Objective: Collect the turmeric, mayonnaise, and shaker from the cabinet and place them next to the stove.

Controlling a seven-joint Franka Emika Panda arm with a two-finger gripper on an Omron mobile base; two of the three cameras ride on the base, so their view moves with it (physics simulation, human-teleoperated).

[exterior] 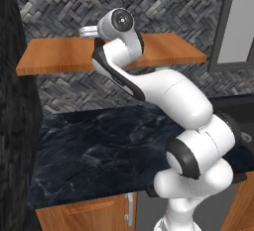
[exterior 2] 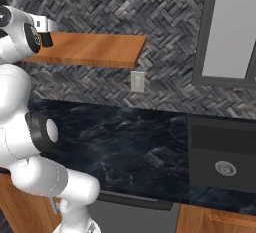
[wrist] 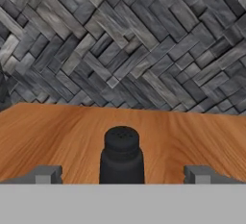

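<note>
- Hand view: shaker (wrist: 121, 155) stands upright on the cabinet (wrist: 192, 136), dark, tapered, holes on its top.
- Shaker sits between the two fingers (wrist: 47, 174), roughly centred, clear gaps both sides, no contact.
- Fingers spread wide, holding nothing; gripper (wrist: 124, 175) level with the shaker's lower body.
- Behind the shaker: bare board, then grey herringbone wall (wrist: 125, 40).
- Left base view: arm reaches up to the cabinet (exterior: 54, 56); hand at the board's middle, mostly hidden behind the wrist joint.
- Right base view: gripper (exterior 2: 46, 32) at the cabinet's (exterior 2: 95, 49) left end, just above the board.
- Below the cabinet: black marble tabletop (exterior 2: 130, 147), bare under the board.
- Right of the cabinet: grey-framed window (exterior 2: 227, 32); wall outlet (exterior 2: 137, 81) just under the board's right corner.
- Sink (exterior 2: 225, 152) set in the tabletop, well right of the cabinet.
- Wooden cupboard front with metal handle (exterior: 130, 207) under the tabletop.
</note>
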